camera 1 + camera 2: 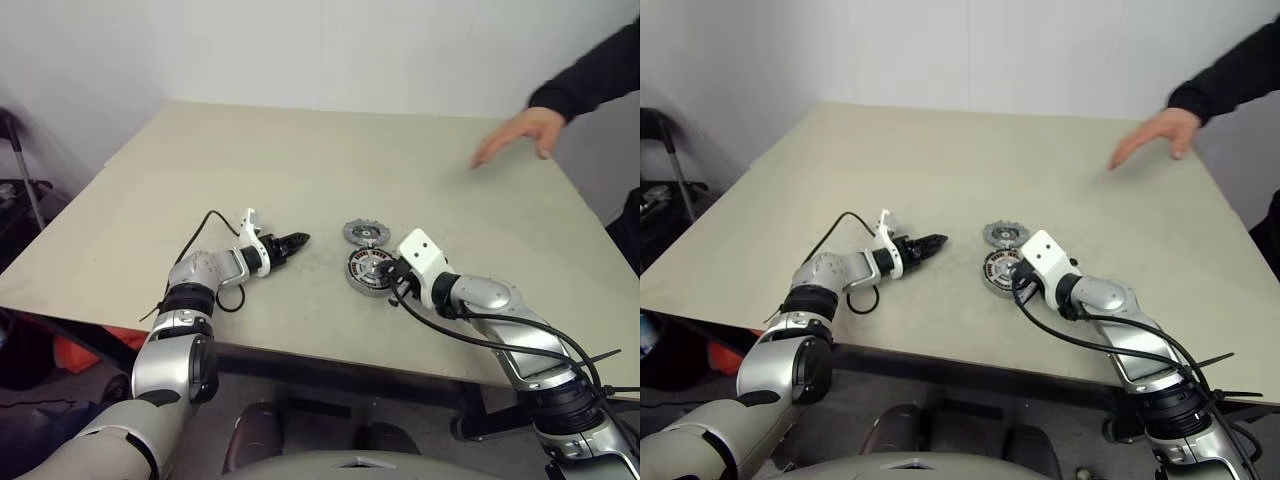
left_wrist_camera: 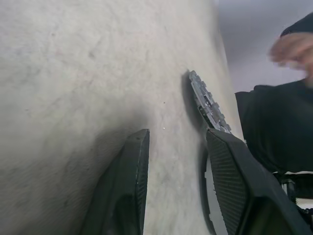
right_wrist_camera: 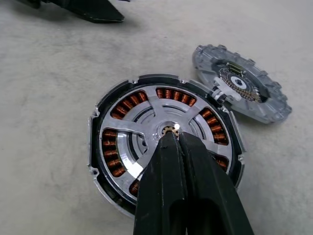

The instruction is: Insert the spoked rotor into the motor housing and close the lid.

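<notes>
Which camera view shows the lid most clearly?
The right wrist view: the lid slopes down from its hinge on the motor housing, its notched edge and centre plain. The left wrist view shows it edge-on; in the eye views it is a small disc on the table.

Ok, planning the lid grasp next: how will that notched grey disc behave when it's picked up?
The lid looks like rigid metal, so probably stiff. Tilted, with its hinge side off the table, it likely offers some edge to pinch. Its notched rim may help grip; it seems unlikely to roll.
</notes>
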`<state>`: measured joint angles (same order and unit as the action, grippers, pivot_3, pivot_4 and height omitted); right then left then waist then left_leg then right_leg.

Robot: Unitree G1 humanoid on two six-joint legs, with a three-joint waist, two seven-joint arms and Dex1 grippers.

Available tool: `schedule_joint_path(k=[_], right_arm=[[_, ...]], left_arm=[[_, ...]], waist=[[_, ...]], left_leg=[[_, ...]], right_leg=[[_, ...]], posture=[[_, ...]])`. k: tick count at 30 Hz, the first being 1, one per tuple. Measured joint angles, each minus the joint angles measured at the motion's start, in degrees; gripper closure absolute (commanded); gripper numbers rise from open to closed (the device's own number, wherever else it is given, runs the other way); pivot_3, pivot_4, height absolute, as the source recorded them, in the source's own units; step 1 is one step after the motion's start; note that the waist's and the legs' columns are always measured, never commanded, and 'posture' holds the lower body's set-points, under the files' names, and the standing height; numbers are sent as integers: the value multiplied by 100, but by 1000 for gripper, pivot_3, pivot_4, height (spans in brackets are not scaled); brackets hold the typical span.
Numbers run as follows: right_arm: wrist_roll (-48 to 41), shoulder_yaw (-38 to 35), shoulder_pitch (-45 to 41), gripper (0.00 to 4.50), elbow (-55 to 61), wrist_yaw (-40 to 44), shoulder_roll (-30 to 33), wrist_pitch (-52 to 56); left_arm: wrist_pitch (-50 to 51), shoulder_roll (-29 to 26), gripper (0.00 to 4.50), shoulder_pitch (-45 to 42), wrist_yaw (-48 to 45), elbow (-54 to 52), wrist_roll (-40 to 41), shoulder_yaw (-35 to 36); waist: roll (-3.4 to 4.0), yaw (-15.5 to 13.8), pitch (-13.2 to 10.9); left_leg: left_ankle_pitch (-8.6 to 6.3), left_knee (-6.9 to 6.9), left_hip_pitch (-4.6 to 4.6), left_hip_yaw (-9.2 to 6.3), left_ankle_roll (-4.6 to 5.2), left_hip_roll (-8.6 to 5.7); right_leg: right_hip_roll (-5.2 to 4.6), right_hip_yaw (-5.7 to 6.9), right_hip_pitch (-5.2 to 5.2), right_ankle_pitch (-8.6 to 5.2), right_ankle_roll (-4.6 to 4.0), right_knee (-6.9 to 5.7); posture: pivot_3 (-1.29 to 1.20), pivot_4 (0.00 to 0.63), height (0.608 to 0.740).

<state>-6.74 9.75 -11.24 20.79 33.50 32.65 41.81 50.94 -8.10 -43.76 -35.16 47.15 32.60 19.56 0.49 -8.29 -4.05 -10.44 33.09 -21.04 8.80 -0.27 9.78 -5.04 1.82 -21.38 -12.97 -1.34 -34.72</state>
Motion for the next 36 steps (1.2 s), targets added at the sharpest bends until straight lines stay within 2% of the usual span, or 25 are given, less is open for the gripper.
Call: schedule_joint_path(k=[15, 36], right_arm=[[-93, -460, -3, 4500, 15, 90, 354, -7], [0, -457, -148, 4500, -287, 46, 421, -151]], left_arm=[[-120, 18, 2544, 10, 43, -1, -3, 2], [-344, 21, 2544, 10, -44, 111, -30, -25]], waist=[[0, -6, 0], [0, -4, 0]], left_leg=[[0, -1, -3, 0, 0, -1], [-1, -1, -3, 1, 1, 0]], right_leg=[[0, 0, -3, -1, 1, 1], [0, 0, -3, 0, 1, 1]], posture=[[0, 0, 740], [0, 0, 740]])
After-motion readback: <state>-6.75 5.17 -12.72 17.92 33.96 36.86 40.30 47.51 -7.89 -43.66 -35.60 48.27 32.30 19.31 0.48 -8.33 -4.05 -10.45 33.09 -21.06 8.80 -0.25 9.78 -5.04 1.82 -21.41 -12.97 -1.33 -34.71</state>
